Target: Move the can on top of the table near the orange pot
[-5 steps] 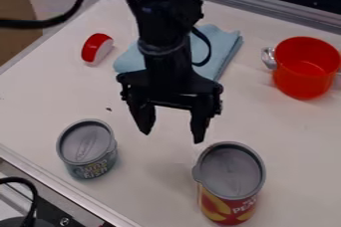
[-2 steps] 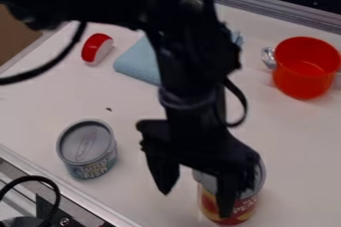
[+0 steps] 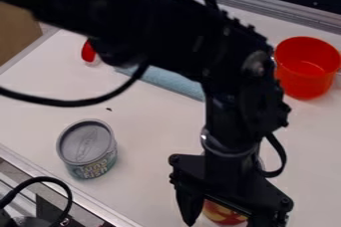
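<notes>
Foremost, a silver-coloured metal rail (image 3: pixel 79 198) borders the near left edge of the white tabletop (image 3: pixel 150 136), with a looped black cable (image 3: pixel 48 180) just outside it. Toward the near side of the tabletop, the black two-finger gripper (image 3: pixel 233 220) hangs open, its fingers spread apart. The cylindrical can with a red-and-yellow label (image 3: pixel 222 215) stands beneath the gripper and is largely hidden by it; the label shows between the fingers, and contact cannot be determined. Nearer the left edge, well apart from the gripper, a short grey-lidded metal can with a blue-green label (image 3: pixel 86 144) stands upright. Beyond this second can lies a small dark speck (image 3: pixel 108 109). Farther back, a folded light-blue cloth (image 3: pixel 174 81) lies partly behind the black robot arm (image 3: pixel 166 34), which slants in from the upper left. Near the right edge, toward the far side, stands a round orange-red pot (image 3: pixel 306 66), open at the top. Toward the far left edge, a small red-and-white object (image 3: pixel 88 53) is partly covered by the arm. A second metal rail (image 3: pixel 266 9) runs along the far edge.
</notes>
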Available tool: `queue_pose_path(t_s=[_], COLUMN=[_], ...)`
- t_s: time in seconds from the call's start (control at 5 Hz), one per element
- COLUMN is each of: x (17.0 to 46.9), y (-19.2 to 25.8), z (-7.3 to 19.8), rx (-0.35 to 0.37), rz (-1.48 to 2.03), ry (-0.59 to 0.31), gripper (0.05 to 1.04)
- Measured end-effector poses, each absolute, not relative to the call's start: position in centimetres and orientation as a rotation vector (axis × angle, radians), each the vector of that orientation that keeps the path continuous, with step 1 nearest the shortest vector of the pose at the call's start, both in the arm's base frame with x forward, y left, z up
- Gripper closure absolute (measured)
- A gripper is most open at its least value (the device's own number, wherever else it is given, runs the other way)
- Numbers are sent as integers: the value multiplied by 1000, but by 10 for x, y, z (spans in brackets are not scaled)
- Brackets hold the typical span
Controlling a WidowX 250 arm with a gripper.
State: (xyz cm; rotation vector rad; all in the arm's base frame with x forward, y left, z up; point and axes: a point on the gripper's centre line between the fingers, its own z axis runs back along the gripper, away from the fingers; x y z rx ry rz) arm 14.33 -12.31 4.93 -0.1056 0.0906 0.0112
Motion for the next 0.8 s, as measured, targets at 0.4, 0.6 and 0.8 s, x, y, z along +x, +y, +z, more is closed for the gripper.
queue_pose_path(t_s=[0.4,0.6,0.8], x=[160,174,198], y=[-118,-110,-107], z=[41,41,36], rx=[-94,-97,-82], rz=[68,101,133], ry=[-22,-69,-110], gripper=[84,84,84])
